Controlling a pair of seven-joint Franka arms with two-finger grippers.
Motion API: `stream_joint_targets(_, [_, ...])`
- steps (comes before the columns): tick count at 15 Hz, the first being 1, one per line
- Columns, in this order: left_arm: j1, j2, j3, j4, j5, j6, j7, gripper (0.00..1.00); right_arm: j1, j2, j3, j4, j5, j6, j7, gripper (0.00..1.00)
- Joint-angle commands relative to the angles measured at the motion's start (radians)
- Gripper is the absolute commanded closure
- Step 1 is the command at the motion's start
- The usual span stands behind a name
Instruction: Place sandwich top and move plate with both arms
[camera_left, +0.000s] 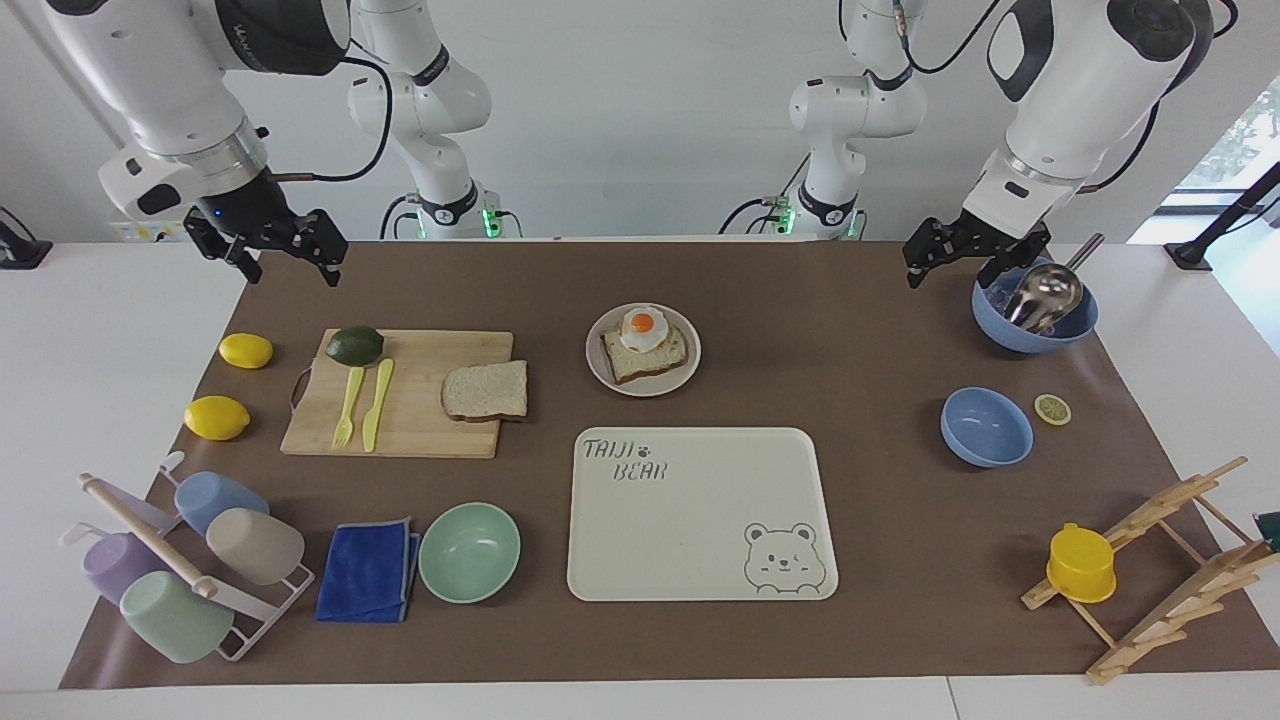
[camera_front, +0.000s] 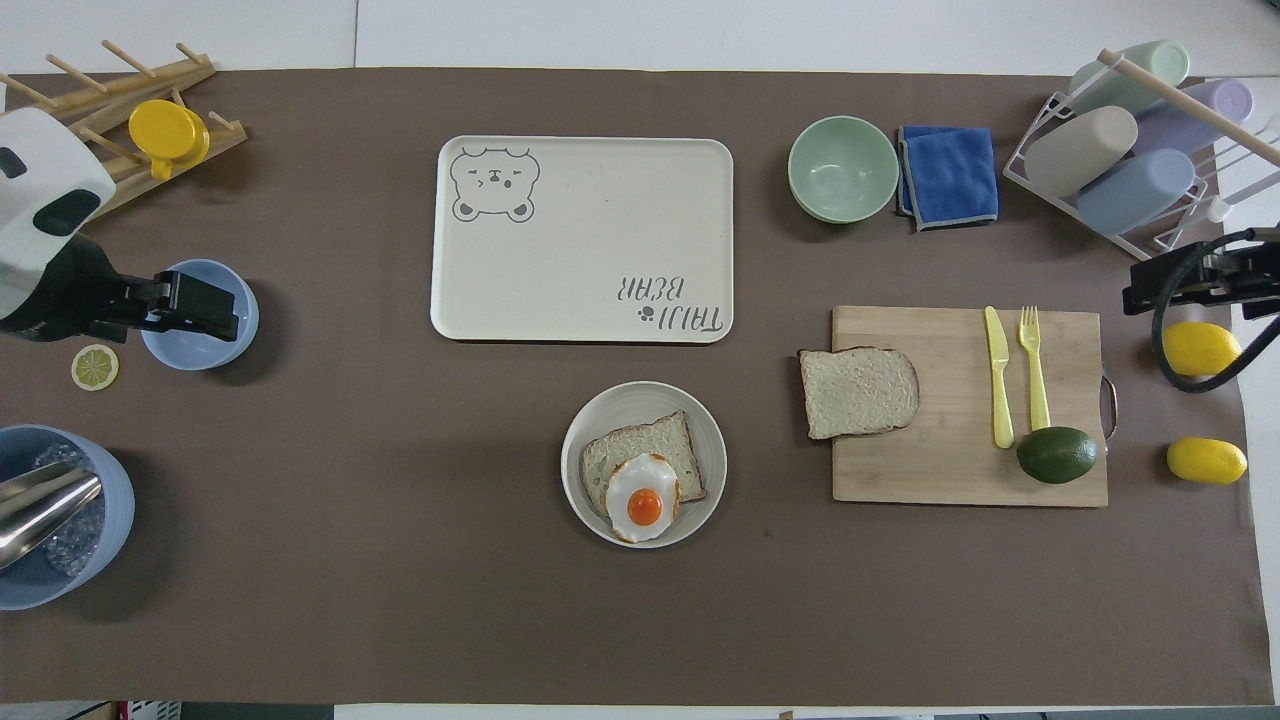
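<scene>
The sandwich top (camera_left: 486, 391), a plain slice of speckled bread, lies on the wooden cutting board (camera_left: 420, 430) at its edge nearest the plate; it also shows in the overhead view (camera_front: 858, 392). The plate (camera_left: 652, 389) (camera_front: 620, 405) stands mid-table and holds a bread slice (camera_left: 655, 357) with a fried egg (camera_left: 643, 325) on it. My right gripper (camera_left: 290, 272) (camera_front: 1160, 285) hangs open and empty in the air over the right arm's end of the table. My left gripper (camera_left: 950, 275) (camera_front: 200, 305) hangs open and empty near the small blue bowl.
The cream bear tray (camera_left: 700, 520) lies farther from the robots than the plate, with a mint green bowl (camera_left: 469, 552) and a blue cloth (camera_left: 368, 572) beside it. An avocado (camera_left: 354, 345), a yellow fork and a knife lie on the board. Two lemons, a cup rack, a small blue bowl (camera_left: 986, 427) and a wooden rack stand at the table's ends.
</scene>
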Motion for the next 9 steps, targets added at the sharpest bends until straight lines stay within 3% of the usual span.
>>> stream_joint_targets(1, [0.005, -0.022, 0.001, -0.024, -0.009, 0.004, 0.013, 0.00, -0.008, 0.012, 0.009, 0.019, -0.010, -0.003, -0.017, 0.00])
stream_joint_targets(6, [0.005, -0.022, 0.001, -0.024, -0.009, 0.004, 0.013, 0.00, -0.005, 0.001, 0.009, 0.003, 0.001, 0.003, -0.006, 0.00])
stream_joint_targets(9, [0.005, -0.022, 0.001, -0.024, -0.009, 0.004, 0.013, 0.00, -0.003, -0.028, 0.009, -0.057, 0.007, 0.003, -0.020, 0.00])
